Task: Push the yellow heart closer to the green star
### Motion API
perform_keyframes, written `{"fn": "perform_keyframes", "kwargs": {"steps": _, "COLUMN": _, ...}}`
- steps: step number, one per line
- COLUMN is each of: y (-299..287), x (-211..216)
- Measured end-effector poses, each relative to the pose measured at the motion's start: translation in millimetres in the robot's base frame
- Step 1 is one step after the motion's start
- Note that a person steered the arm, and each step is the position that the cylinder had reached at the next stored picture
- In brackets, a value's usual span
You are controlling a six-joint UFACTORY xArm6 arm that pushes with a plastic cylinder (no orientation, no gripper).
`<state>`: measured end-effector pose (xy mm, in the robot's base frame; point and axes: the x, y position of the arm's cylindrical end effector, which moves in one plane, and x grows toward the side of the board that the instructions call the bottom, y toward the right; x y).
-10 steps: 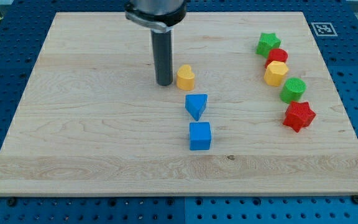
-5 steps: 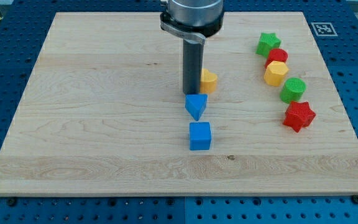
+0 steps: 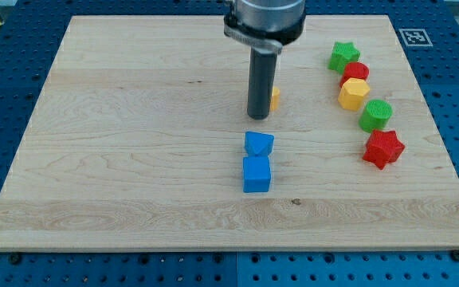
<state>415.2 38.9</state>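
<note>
The yellow heart (image 3: 275, 99) is mostly hidden behind my rod; only a sliver shows at the rod's right side, near the board's middle. My tip (image 3: 259, 116) rests against the heart's left side. The green star (image 3: 343, 56) sits at the view's upper right, well to the right of the heart and a little above it.
Below the green star runs a column: a red block (image 3: 356, 72), a yellow hexagon (image 3: 354, 93), a green round block (image 3: 376, 115), a red star (image 3: 383, 148). A blue triangle (image 3: 258, 144) touches a blue cube (image 3: 256, 174) just below my tip. Wooden board (image 3: 118, 143).
My tip has moved right, pushing the yellow heart right toward the green star. The blue triangle has been knocked downward and turned, now touching the blue cube.
</note>
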Motion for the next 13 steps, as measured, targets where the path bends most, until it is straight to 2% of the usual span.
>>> {"fn": "perform_keyframes", "kwargs": {"steps": 2, "y": 25, "x": -65}}
{"fn": "perform_keyframes", "kwargs": {"steps": 4, "y": 56, "x": -99}}
{"fn": "perform_keyframes", "kwargs": {"steps": 6, "y": 58, "x": -90}}
{"fn": "perform_keyframes", "kwargs": {"steps": 9, "y": 105, "x": -73}}
{"fn": "perform_keyframes", "kwargs": {"steps": 13, "y": 105, "x": -85}}
